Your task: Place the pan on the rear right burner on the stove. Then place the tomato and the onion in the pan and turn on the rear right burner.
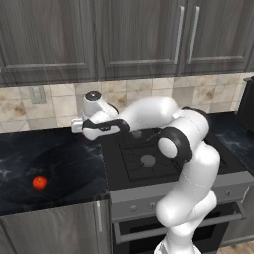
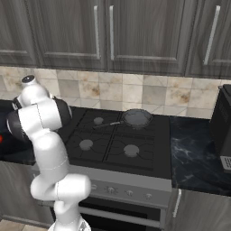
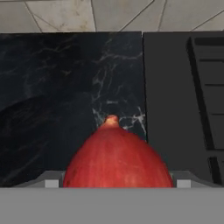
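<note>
1. Closest in: onion (image 3: 117,153) jammed right between the gripper (image 3: 117,183) fingers, filling the gap. Jaws spread wide, but apparently pinching the onion by its flanks, not hanging loose.
2. Looks-wise: dull pinkish-red skin, faint paler streaks, little pointed tip aimed away from the hand. Round and smooth, so probably prone to slipping if the squeeze eases.
3. Below it: dark marbled counter (image 3: 65,87), with the stove (image 3: 175,109) edge just to one side. Seems held up off the counter, near the stove's left rear corner.
4. Step in hand, at a guess: hauling the onion over to the pan. Next move calls for a swing across the grates and a low release inside the rim.
5. Off on the counter: tomato (image 1: 39,182), glossy orange-red, well apart from the stove, not yet picked up.
6. Farthest: pan (image 2: 136,118) already sitting on the rear right burner, handle pointing left, looking empty. Knob turn to come last.
</note>
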### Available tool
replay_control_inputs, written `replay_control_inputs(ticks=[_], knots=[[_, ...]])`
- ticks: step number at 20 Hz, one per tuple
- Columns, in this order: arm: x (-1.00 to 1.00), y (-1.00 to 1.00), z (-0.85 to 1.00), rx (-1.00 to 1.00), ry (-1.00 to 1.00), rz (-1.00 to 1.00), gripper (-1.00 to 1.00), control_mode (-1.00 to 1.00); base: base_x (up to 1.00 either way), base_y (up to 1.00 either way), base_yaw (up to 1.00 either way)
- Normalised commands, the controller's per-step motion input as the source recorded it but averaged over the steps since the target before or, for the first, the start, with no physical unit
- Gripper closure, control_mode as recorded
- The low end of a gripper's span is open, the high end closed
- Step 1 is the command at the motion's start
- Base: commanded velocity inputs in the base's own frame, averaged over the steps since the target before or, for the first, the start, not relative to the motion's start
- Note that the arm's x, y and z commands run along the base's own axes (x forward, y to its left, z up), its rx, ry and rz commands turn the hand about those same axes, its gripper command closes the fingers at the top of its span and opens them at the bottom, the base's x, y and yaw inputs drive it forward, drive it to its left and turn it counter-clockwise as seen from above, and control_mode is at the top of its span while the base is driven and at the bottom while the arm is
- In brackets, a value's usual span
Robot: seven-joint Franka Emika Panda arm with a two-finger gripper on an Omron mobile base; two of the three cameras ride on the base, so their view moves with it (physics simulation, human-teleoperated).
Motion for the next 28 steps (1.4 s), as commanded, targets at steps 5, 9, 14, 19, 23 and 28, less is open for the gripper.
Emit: replay_control_inputs(ticks=[5, 9, 14, 19, 23, 28], knots=[[0.00, -0.58, 0.15, 0.01, 0.00, 0.00, 1.00, -1.00, 0.00, 0.00, 0.00], [0.00, -0.59, 0.11, 0.00, -0.01, 0.00, 1.00, -1.00, 0.00, 0.00, 0.00], [0.00, -0.57, 0.04, 0.00, -0.04, 0.00, 1.00, -1.00, 0.00, 0.00, 0.00], [0.00, -0.58, 0.02, 0.00, -0.05, 0.00, 1.00, -1.00, 0.00, 0.00, 0.00], [0.00, -0.56, 0.06, 0.00, -0.06, 0.00, 1.00, -1.00, 0.00, 0.00, 0.00], [0.00, -0.51, 0.08, 0.00, -0.07, 0.00, 1.00, -1.00, 0.00, 0.00, 0.00]])
